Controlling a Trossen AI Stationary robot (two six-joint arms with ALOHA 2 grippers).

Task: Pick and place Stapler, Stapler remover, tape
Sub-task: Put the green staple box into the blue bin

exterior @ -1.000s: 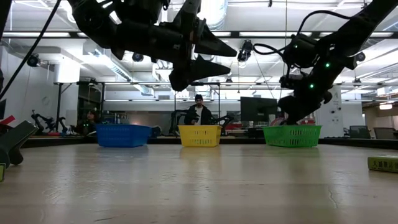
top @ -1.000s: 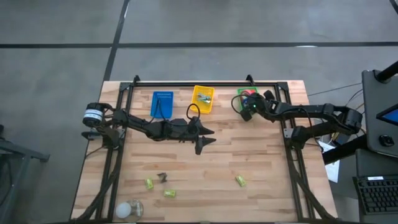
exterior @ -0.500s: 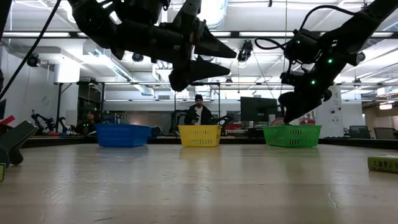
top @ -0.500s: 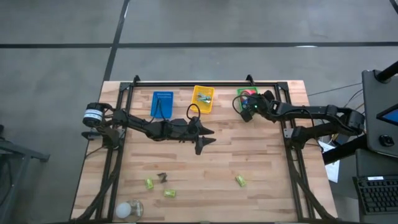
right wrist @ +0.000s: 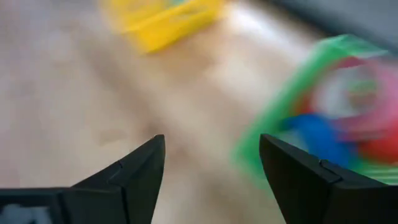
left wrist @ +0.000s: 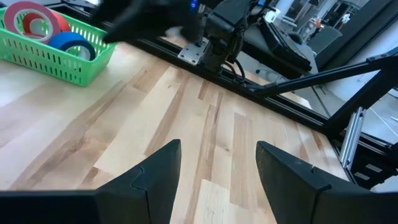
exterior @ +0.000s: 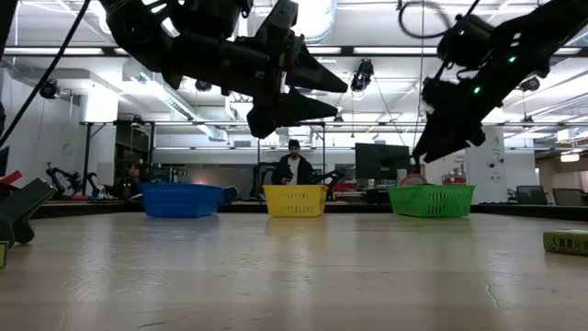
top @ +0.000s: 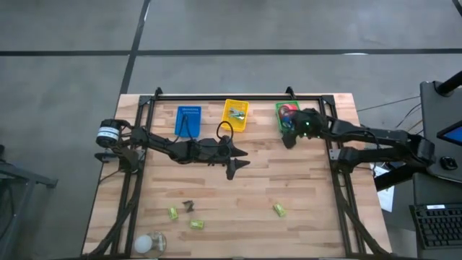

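Note:
The green basket [top: 280, 119] at the table's far right holds a pinkish-red tape roll [left wrist: 34, 18] and a blue tape roll [left wrist: 71, 45]. My right gripper [top: 287, 139] hangs open just near of that basket, above its rim, with nothing between its fingers [right wrist: 140, 171]. My left gripper [top: 242, 163] waits open over the table's middle, raised and holding nothing. Three small yellow-green staplers [top: 173, 213] [top: 196, 224] [top: 279, 209] and a dark staple remover [top: 188, 206] lie on the wood near the front edge.
A blue basket [top: 188, 120] and a yellow basket [top: 235, 114] stand in the far row beside the green one. A whitish roll [top: 148, 243] lies at the near left corner. Black frame rails [top: 339, 173] run along both sides. People show beyond the far edge.
My right gripper has risen out of the green basket and drawn back toward the table's near edge, tipping as it went. The tape rolls stay in the basket.

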